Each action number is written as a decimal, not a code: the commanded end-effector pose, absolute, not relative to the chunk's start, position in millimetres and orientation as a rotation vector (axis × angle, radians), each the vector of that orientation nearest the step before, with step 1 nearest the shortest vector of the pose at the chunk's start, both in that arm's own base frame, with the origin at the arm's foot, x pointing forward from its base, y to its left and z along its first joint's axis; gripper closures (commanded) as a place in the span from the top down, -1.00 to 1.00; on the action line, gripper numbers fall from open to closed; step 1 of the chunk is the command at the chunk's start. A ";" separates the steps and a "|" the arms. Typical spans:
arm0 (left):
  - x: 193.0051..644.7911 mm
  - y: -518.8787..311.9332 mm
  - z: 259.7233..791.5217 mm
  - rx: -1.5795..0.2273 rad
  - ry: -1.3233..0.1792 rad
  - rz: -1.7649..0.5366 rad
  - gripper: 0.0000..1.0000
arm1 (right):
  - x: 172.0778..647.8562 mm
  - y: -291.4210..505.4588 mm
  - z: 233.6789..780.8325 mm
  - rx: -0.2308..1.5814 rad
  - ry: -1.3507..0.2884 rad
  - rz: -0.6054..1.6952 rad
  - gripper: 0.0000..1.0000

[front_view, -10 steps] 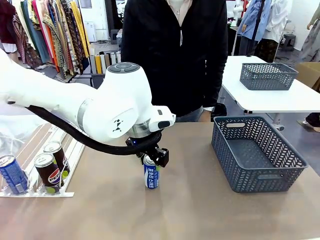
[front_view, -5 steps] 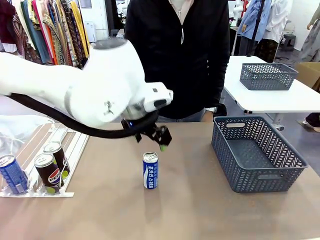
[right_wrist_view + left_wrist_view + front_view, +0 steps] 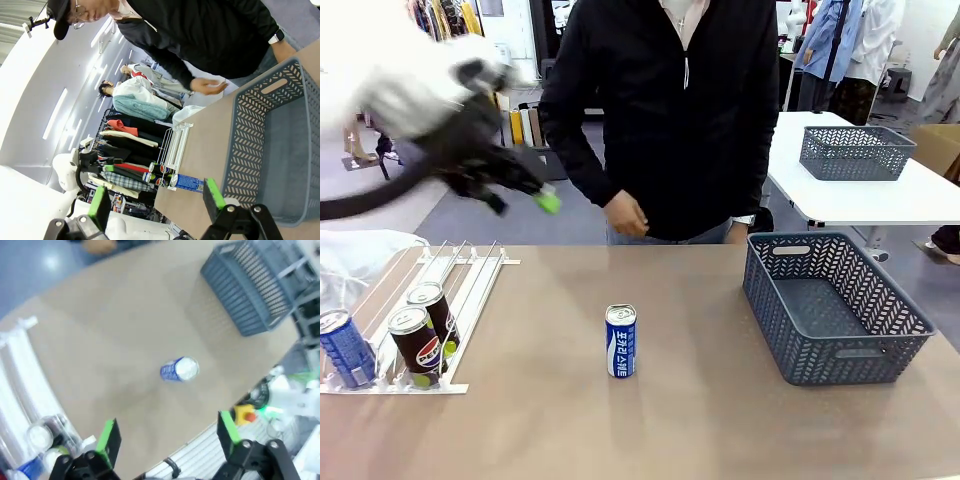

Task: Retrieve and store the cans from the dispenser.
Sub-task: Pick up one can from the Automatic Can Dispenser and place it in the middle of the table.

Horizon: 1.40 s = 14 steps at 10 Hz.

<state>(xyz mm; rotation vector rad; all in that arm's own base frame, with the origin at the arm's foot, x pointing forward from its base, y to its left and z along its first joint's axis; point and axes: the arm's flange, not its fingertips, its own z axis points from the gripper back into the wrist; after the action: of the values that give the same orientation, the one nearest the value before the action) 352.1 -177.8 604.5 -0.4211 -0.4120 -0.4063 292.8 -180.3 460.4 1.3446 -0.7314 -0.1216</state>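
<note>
1. While my left pincer hangs high above the left side of the counter, its jaws stand wide apart and hold nothing. It is blurred in the front view.
2. The middle of the counter is open room. One blue can stands upright there, with bare surface on every side and well apart from everything else.
3. A white dispenser takes up the left edge, its lower end close to the counter's near edge. A grey-blue basket sits near the right edge, with nothing inside it.
4. In the left wrist view, the blue can is far below my left pincer, seen in the gap between its two green-padded fingers.
5. Three more cans rest at the dispenser's near end. A second blue can is in the outer lane, and two black cans sit one behind the other in the next lane.
6. My right pincer is also wide open and empty. It looks past the basket toward the blue can.
7. A person stands at the far edge, with one hand held at the waist, off the counter.
</note>
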 end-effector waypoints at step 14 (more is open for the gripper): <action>311.8 157.7 489.6 -1.125 -0.368 0.136 1.00 | 294.5 -179.8 464.8 1.361 -0.747 -0.123 1.00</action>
<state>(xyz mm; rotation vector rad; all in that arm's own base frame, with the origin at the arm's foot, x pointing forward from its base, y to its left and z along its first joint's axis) 313.7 155.2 489.3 -1.1058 -0.3481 0.1471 292.7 -180.3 460.4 1.3445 -0.7314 -0.1215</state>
